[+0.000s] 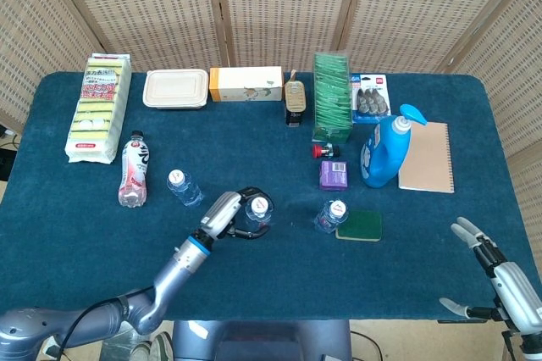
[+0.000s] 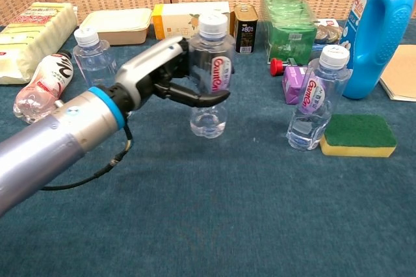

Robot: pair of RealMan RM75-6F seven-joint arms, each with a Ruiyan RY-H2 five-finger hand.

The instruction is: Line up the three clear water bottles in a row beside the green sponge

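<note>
My left hand (image 2: 170, 75) (image 1: 227, 213) grips a clear water bottle (image 2: 210, 80) (image 1: 257, 209) upright, lifted off the blue table, left of the middle. A second clear bottle (image 2: 312, 103) (image 1: 330, 216) stands touching the left side of the green sponge (image 2: 359, 134) (image 1: 360, 225). The third clear bottle (image 2: 93, 62) (image 1: 183, 187) stands at the left, behind my left arm. My right hand (image 1: 487, 263) hovers open at the table's front right corner, far from the bottles, seen only in the head view.
A pink-labelled bottle (image 1: 133, 171) lies at the left beside a sponge pack (image 1: 100, 108). A blue detergent jug (image 2: 379, 30), purple box (image 2: 294, 84), red cap (image 2: 275, 66), green packet stack (image 2: 288, 25), tin (image 2: 244, 27), carton (image 2: 191, 19) and food tub (image 2: 115, 26) stand behind. A notebook (image 1: 426, 158) lies far right.
</note>
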